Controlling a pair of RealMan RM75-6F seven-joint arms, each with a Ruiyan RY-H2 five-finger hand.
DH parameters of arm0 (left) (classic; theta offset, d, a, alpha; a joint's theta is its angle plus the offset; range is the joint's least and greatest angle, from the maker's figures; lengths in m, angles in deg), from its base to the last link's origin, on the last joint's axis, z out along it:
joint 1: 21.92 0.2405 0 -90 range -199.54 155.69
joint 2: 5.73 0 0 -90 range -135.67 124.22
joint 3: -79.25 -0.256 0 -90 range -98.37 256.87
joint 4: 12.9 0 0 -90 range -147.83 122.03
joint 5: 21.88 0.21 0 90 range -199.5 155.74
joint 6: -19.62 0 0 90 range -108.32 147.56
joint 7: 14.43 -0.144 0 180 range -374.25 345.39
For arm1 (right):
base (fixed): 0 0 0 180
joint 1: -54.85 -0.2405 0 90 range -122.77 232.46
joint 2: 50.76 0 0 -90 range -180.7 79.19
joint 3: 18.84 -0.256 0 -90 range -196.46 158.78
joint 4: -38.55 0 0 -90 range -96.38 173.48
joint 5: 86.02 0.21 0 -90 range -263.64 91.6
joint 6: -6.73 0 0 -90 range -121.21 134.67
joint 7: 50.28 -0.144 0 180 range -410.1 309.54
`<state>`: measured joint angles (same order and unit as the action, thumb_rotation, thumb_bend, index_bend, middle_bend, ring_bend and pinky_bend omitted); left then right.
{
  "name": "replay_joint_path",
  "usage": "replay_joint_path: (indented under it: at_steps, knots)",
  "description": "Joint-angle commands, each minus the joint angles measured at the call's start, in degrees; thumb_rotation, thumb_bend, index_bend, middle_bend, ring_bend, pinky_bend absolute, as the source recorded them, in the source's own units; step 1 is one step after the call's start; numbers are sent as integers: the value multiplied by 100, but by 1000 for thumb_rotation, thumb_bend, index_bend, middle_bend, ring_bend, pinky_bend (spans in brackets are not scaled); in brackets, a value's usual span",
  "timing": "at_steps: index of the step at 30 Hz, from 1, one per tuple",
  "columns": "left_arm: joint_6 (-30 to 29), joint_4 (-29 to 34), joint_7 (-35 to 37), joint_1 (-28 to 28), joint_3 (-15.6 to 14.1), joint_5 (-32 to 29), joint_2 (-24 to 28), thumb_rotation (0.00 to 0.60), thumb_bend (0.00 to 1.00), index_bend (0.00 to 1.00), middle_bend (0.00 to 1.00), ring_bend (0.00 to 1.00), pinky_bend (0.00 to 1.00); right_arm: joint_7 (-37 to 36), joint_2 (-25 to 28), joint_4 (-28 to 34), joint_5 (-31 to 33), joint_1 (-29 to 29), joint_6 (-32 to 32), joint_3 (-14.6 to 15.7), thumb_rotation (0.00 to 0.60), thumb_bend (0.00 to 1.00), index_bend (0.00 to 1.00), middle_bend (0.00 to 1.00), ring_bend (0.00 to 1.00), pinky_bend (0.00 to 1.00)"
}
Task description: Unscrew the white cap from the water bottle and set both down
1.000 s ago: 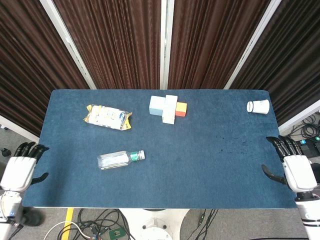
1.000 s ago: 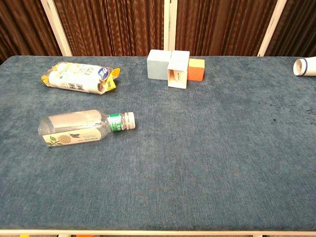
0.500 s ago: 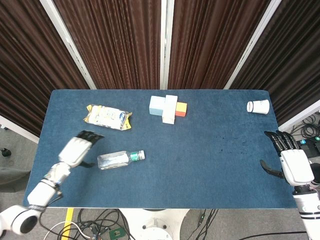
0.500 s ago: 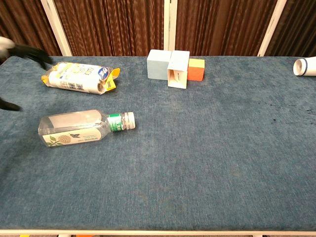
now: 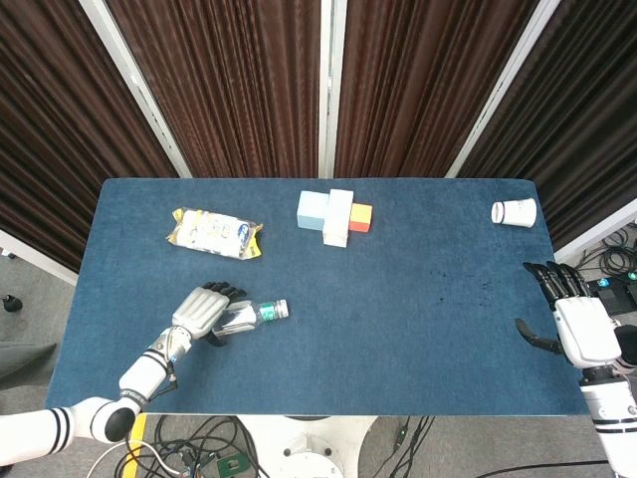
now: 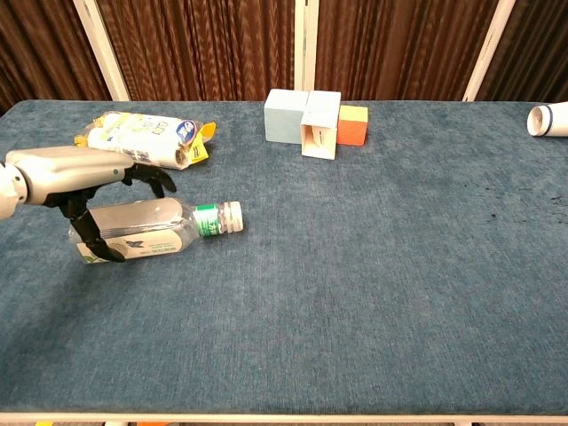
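A clear water bottle (image 5: 249,316) (image 6: 151,229) lies on its side on the blue table (image 5: 418,299), left of the middle. Its white cap (image 5: 283,308) (image 6: 233,216) and green neck band point right. My left hand (image 5: 204,309) (image 6: 75,173) hovers over the bottle's base end. Its fingers arch across the far side and the thumb reaches down on the near side, spread and not closed on the bottle. My right hand (image 5: 575,324) hangs at the table's right edge with fingers spread and nothing in it; only the head view shows it.
A yellow and white snack packet (image 5: 214,232) (image 6: 142,138) lies behind the bottle. Pale blue, white and orange boxes (image 5: 333,214) (image 6: 311,120) stand at the back centre. A white paper cup (image 5: 514,212) (image 6: 548,119) lies at the far right corner.
My left hand swept in from beyond the table's left edge to just over the bottle's base end. The bottle has not moved. The right hand barely shifted.
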<state>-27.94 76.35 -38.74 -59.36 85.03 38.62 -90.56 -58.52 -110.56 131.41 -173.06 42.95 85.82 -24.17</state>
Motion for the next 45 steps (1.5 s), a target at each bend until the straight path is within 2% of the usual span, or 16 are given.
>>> replay_joint_path:
  at_steps: [1,9,12,17,20,22,25,29,32,35,39,42,45]
  knots:
    - [-434,-165,-267,83,-108,-182,-282,600,71,232,250,170,218,-5,-11,-7,1,-5,-2,0,600,224,96,138,69,82]
    - [-566,-381,-172,110,-172,-157,-543,600,73,264,278,198,280,-20,-21,0,-18,25,61,18,600,224,95,138,69,82]
    - [-607,-486,-24,133,-173,-60,-615,600,95,312,316,237,384,-25,-16,6,-9,44,79,26,600,224,95,138,69,82]
    - [-549,-480,346,141,-221,278,-535,600,280,394,405,336,494,-17,-3,32,-49,45,112,27,600,224,95,138,69,82]
    - [-541,-456,891,186,-231,641,-441,600,382,476,506,439,579,9,29,66,-85,11,94,18,600,224,95,138,69,82]
    - [-595,-460,1369,227,-245,991,-368,600,436,510,541,472,613,33,111,137,-162,-55,19,24,600,227,94,141,69,82]
    - [-789,-496,2196,277,-303,1652,-304,600,472,532,558,488,627,-185,349,387,-355,-244,-216,40,600,260,94,168,69,82]
    - [-1255,-721,3566,277,-427,2646,-407,600,472,542,559,488,616,-749,679,765,-702,-684,-685,10,600,292,100,179,69,82]
    - [-1572,-931,4308,218,-517,3168,-534,600,472,542,559,487,613,-1035,804,1003,-889,-1072,-1084,-54,592,273,161,176,68,82]
    - [-1782,-1055,4708,153,-550,3447,-658,600,476,541,558,486,611,-1285,871,1241,-1065,-1484,-1549,-85,578,218,234,176,68,82]
    - [-2008,-1143,4979,107,-518,3599,-837,600,476,539,556,485,608,-1554,872,1416,-1155,-2004,-2156,-132,543,199,270,169,54,69]
    - [-2002,-1132,5060,50,-485,3587,-898,600,476,538,556,485,605,-1704,811,1508,-1165,-2325,-2488,-171,461,173,273,127,1,5]
    - [-1994,-1084,5048,6,-422,3532,-943,600,476,537,556,485,601,-1732,764,1549,-1175,-2573,-2722,-197,432,171,273,99,0,0]
